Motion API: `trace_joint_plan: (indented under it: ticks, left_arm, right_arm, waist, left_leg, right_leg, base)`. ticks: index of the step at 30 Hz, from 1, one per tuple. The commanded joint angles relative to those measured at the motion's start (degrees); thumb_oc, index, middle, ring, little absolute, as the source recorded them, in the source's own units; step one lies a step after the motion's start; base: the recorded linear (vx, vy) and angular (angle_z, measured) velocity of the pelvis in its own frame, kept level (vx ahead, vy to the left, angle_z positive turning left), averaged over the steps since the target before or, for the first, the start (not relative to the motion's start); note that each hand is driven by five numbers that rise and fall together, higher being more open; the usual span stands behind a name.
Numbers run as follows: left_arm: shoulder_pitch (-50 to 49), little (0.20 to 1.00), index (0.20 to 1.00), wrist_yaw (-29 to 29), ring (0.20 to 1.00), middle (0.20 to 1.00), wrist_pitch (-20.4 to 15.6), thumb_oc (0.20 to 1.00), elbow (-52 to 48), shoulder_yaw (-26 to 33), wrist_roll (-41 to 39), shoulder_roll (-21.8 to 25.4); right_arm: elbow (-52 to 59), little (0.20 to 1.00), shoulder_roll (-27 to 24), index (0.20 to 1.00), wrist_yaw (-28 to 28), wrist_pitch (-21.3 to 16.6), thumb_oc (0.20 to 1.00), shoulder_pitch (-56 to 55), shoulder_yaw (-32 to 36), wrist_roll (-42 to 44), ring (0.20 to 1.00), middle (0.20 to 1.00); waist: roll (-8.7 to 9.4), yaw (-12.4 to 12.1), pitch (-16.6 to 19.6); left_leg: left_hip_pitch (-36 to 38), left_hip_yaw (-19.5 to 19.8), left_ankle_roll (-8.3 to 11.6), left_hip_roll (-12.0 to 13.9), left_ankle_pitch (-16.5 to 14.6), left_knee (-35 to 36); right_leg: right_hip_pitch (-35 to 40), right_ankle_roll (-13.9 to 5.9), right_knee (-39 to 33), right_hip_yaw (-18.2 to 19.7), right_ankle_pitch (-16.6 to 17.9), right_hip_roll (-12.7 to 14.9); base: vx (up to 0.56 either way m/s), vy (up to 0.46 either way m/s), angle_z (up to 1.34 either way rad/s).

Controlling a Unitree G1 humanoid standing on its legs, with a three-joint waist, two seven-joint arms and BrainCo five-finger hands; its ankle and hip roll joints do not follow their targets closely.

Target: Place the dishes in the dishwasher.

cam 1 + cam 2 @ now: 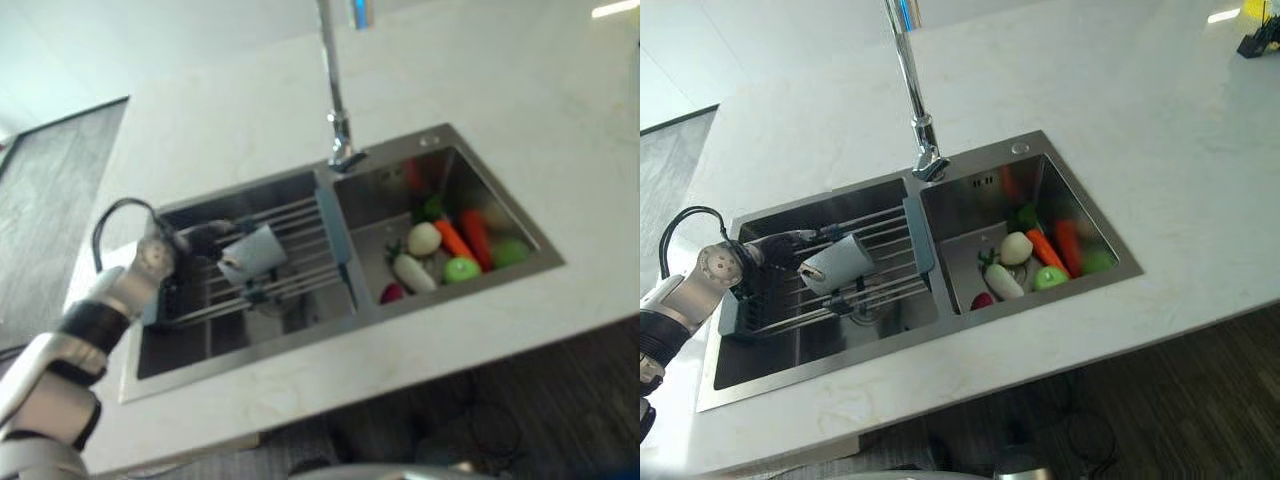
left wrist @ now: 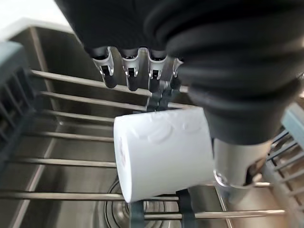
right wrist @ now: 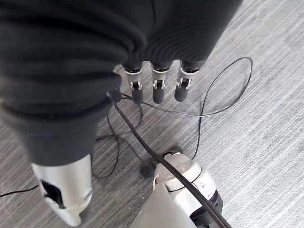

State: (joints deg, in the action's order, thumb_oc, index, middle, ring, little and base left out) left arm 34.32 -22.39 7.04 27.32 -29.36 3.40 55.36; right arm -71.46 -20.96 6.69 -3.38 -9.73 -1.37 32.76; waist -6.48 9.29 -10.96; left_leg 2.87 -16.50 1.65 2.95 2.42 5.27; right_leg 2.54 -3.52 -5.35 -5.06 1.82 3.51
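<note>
A white cup (image 2: 161, 152) lies on its side on the metal rods of the drying rack (image 1: 890, 222) that spans the sink's left basin. My left hand (image 1: 788, 246) reaches over the rack from the left. Its fingers (image 2: 135, 71) hang relaxed just above the cup and its thumb (image 2: 232, 175) stands beside the cup, so the hand is open around it. The cup (image 1: 252, 252) rests tilted. My right hand (image 3: 154, 83) hangs open over the grey floor and holds nothing.
The right basin (image 1: 500, 205) holds toy vegetables, among them a carrot (image 1: 452, 238), a white radish (image 1: 412, 272) and a green apple (image 1: 460, 268). A tall tap (image 1: 335, 100) rises behind the divider. White countertop (image 1: 500, 90) surrounds the sink.
</note>
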Motion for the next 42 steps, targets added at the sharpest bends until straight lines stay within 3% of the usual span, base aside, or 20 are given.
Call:
trace_joint_plan:
  ticks: [1, 14, 22, 23, 24, 25, 33, 38, 42]
  left_arm:
    - [5.91, 1.0, 1.0, 2.54, 1.0, 1.0, -1.42, 1.0, 4.04, 1.61, 0.47, 0.74]
    - [11.42, 1.0, 1.0, 3.31, 1.0, 1.0, -0.47, 1.0, 6.89, -1.92, 0.31, -0.12]
    - [15.65, 1.0, 1.0, -1.27, 1.0, 1.0, -0.08, 1.0, 13.12, -6.12, 4.57, -1.53]
    - [15.98, 0.373, 0.373, -1.89, 0.373, 0.373, -0.4, 0.373, 13.77, -6.85, 5.37, -1.66]
    - [16.3, 0.2, 0.2, -1.9, 0.2, 0.2, -1.45, 0.2, 14.24, -7.47, 5.88, -1.67]
    - [17.18, 0.2, 0.2, -4.47, 0.2, 0.2, -1.64, 0.2, 14.99, -8.79, 7.24, -1.55]
    - [18.71, 0.2, 0.2, -4.08, 0.2, 0.2, -3.31, 0.2, 11.94, -11.21, 6.43, 0.43]
    - [19.73, 0.2, 0.2, 0.27, 0.2, 0.2, -3.67, 0.2, 8.86, -9.93, 5.96, 2.48]
    - [20.77, 0.2, 0.2, 3.45, 0.2, 0.2, -3.53, 0.2, 4.77, -7.94, 8.92, 6.55]
  right_arm:
    - [-1.15, 1.0, -0.63, 1.0, -0.27, -1.13, 1.0, 1.44, -0.79, 2.07, 1.0, 1.0]
    - [0.92, 1.0, -1.78, 1.0, -0.08, -1.58, 1.0, 5.04, -2.96, 4.72, 1.0, 1.0]
    - [1.92, 1.0, -2.31, 1.0, -0.02, -1.99, 1.0, 8.27, -5.25, 7.29, 1.0, 1.0]
    - [2.11, 1.0, -2.4, 1.0, -0.11, -1.97, 1.0, 8.6, -5.45, 7.53, 1.0, 1.0]
    - [2.28, 1.0, -2.58, 1.0, -0.12, -1.98, 1.0, 8.87, -5.56, 7.74, 1.0, 1.0]
    - [2.43, 1.0, -2.91, 1.0, -0.05, -2.02, 1.0, 9.23, -5.62, 7.74, 1.0, 1.0]
    - [2.83, 1.0, -3.34, 1.0, 0.44, -3.11, 1.0, 8.92, -5.34, 7.73, 1.0, 1.0]
    - [2.94, 1.0, -2.55, 1.0, 0.28, -3.49, 1.0, 7.81, -5.08, 8.03, 1.0, 1.0]
    - [1.3, 1.0, -1.19, 1.0, -1.88, -2.03, 1.0, 5.85, -3.36, 5.76, 1.0, 1.0]
  waist:
    - [0.8, 0.63, 1.05]
    - [0.58, 1.79, -4.09]
    - [1.35, 2.35, -7.76]
    - [1.34, 2.45, -7.99]
    - [1.34, 2.57, -8.18]
    - [1.29, 2.83, -8.34]
    - [0.9, 2.9, -7.41]
    - [0.78, 2.29, -5.56]
    - [0.81, 1.63, -1.89]
  left_leg:
    - [-0.14, 2.96, 0.9, 0.15, -3.73, -0.27]
    - [-3.72, 3.74, 1.26, -0.07, -2.24, -0.27]
    - [-6.83, 4.28, 1.29, -0.17, -1.41, -0.27]
    - [-7.06, 4.27, 1.32, -0.19, -1.35, -0.27]
    - [-7.19, 4.23, 1.34, -0.2, -1.31, -0.27]
    - [-7.29, 3.99, 1.36, -0.21, -1.3, -0.27]
    - [-5.99, 3.23, 1.46, -0.21, -1.66, -0.27]
    - [-4.53, 2.83, 1.64, 0.06, -2.07, -0.27]
    - [-1.54, 1.98, 1.53, 0.07, -3.33, -0.27]
  right_leg:
    - [-3.02, -6.96, 0.35, -1.44, 1.97, 5.2]
    - [-6.77, -6.33, 0.35, 0.08, 3.2, 5.14]
    - [-9.99, -6.11, 0.35, 0.76, 4.36, 5.13]
    - [-10.25, -6.11, 0.35, 0.81, 4.48, 5.13]
    - [-10.43, -6.12, 0.35, 0.86, 4.56, 5.13]
    - [-10.62, -6.15, 0.35, 0.98, 4.59, 5.15]
    - [-9.43, -6.01, 0.35, 0.23, 4.13, 5.32]
    - [-7.75, -5.9, 0.36, -1.32, 3.36, 5.5]
    - [-4.64, -6.28, 0.41, -2.58, 2.14, 5.55]
  base:
    - [0.0, 0.0, 0.0]
    - [-0.06, 0.0, -0.07]
    - [-0.08, -0.002, -0.06]
    - [-0.05, 0.012, -0.01]
    - [-0.04, 0.03, -0.04]
    - [-0.03, 0.045, -0.04]
    - [0.0, 0.016, -0.06]
    - [0.0, -0.013, 0.07]
    - [0.04, -0.023, 0.16]
